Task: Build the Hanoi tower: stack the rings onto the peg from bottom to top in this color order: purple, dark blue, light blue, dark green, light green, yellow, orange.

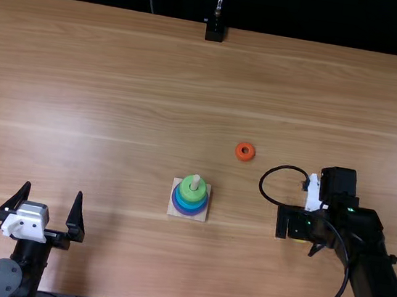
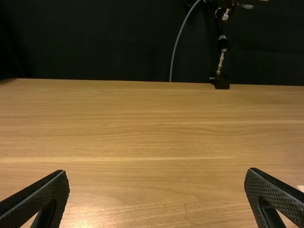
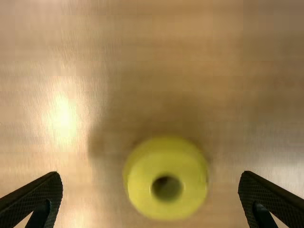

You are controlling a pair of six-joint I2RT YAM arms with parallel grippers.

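where the yellow ring point(image 3: 141, 190) lies, the right gripper point(image 1: 297, 225) is spread wide.

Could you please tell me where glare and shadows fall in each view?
Right wrist view: a bright glare spot on the table, a soft shadow beside the yellow ring; left wrist view: a paler sheen between the left gripper's fingers; top view: a faint shadow beside the left arm, near-black darkness beyond the table's far edge.
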